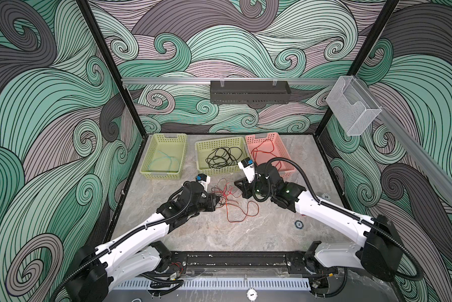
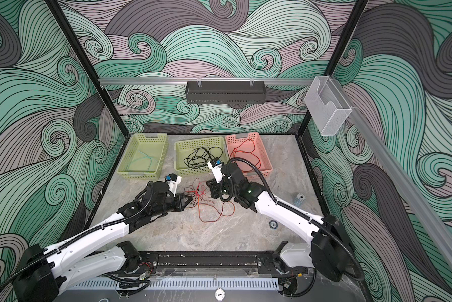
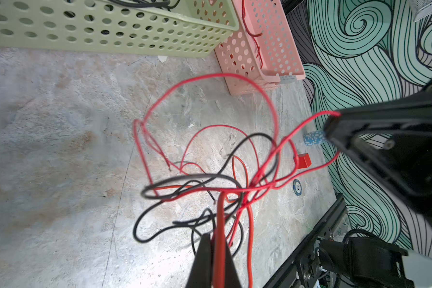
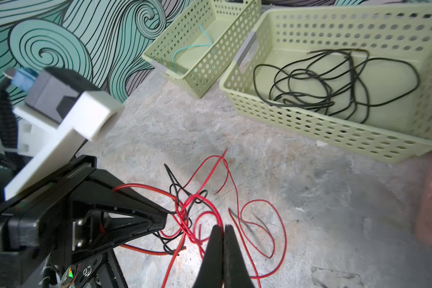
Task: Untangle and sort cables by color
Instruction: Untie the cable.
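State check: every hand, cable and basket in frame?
left hand: shut on a red strand of the tangle
right hand: shut on a red strand too
tangle: red and black, knotted, between the hands
teal cable: in left green basket
black cables: coiled in middle green basket
red cable: in pink basket

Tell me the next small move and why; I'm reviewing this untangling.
Probably ease both grippers slowly apart. The left gripper and right gripper are each shut on red cable, and black cable loops through the knot between them, so gentle tension may open it.
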Robot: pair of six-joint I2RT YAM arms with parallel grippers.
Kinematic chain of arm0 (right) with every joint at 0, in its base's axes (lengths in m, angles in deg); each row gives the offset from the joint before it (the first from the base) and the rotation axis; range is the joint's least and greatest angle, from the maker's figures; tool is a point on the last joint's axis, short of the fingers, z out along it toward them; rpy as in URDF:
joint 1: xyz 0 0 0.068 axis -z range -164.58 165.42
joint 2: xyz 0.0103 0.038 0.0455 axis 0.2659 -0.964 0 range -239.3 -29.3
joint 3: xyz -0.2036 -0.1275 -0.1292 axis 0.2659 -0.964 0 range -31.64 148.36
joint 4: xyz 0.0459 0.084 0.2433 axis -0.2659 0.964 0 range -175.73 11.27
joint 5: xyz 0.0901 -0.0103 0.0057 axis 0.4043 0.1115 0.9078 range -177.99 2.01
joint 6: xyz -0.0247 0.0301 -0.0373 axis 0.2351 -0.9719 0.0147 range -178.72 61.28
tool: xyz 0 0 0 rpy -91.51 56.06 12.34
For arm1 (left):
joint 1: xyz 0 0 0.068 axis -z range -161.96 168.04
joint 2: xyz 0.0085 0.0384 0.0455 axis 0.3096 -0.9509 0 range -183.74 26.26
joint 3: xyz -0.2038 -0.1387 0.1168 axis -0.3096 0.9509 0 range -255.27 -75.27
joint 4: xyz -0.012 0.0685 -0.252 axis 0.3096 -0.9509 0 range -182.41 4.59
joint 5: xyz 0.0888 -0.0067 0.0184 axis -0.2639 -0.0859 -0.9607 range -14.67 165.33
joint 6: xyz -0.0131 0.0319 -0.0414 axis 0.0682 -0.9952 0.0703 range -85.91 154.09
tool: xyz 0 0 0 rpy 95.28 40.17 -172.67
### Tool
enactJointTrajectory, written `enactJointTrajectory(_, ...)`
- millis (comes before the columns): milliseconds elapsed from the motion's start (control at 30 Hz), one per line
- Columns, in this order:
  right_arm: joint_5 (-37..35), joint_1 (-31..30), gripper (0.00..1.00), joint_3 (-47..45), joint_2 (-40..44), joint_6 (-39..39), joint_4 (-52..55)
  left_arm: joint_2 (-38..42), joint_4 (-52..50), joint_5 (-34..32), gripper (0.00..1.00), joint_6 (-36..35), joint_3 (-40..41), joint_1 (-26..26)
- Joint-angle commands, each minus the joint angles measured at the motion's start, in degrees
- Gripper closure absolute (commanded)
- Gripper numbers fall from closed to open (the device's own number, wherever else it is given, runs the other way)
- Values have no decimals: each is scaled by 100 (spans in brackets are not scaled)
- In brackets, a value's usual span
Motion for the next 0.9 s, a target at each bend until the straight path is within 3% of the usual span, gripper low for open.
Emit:
enactJointTrajectory(0, -498, 423, 100, 128, 470, 3, 117, 231, -343, -341, 100, -74, 185, 41)
enactJointTrajectory(267, -434, 1505, 100, 135, 1294, -236, 400, 1030, -800, -984, 100, 81, 564, -8)
enactJointTrajectory(633, -694, 2014, 100, 559, 2064, -304, 590, 2109, -1621, -2140, 100, 577, 920, -185)
enactJointTrajectory(867, -720, 2063, 100, 635, 2192, -332, 849, 2925, -2032, -2186, 100, 718, 960, -365)
